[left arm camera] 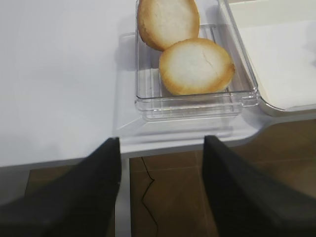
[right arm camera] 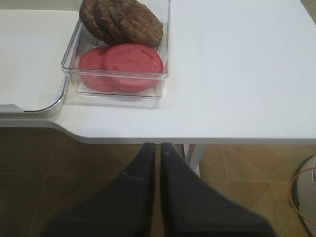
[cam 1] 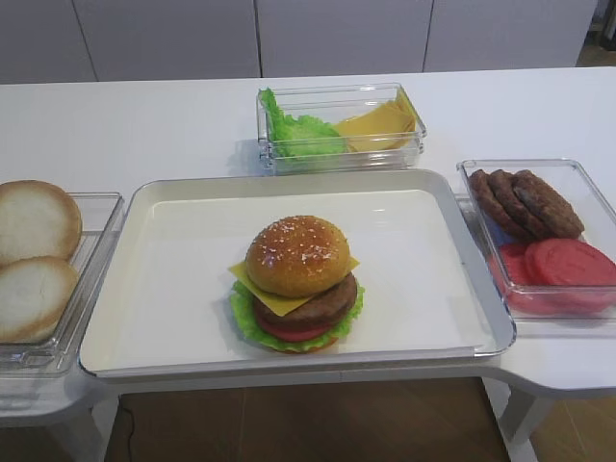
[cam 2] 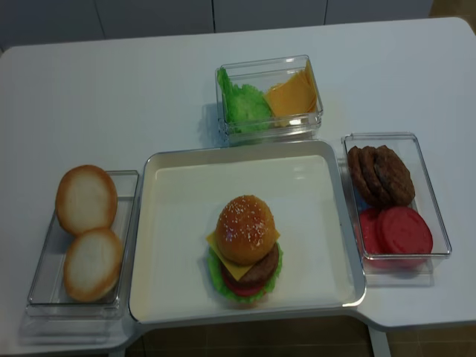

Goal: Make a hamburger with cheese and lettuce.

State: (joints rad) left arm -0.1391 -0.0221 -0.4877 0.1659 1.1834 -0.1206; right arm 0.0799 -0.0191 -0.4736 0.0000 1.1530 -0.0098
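— Gripper fingers first: what are they doing?
— Left gripper [left arm camera: 160, 148] is hanging over the table edge, jaws partly open and holding nothing; right gripper [right arm camera: 157, 148] is sitting pressed together, also bare.
— And the hamburger [cam 1: 297, 282]?
— It's standing on the white tray [cam 1: 414, 289], cheese [cam 1: 252, 282] poking out under the sesame top, lettuce [cam 1: 245, 322] frilling around the base.

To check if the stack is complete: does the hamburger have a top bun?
Yes, a sesame top bun sits on the hamburger in the tray.
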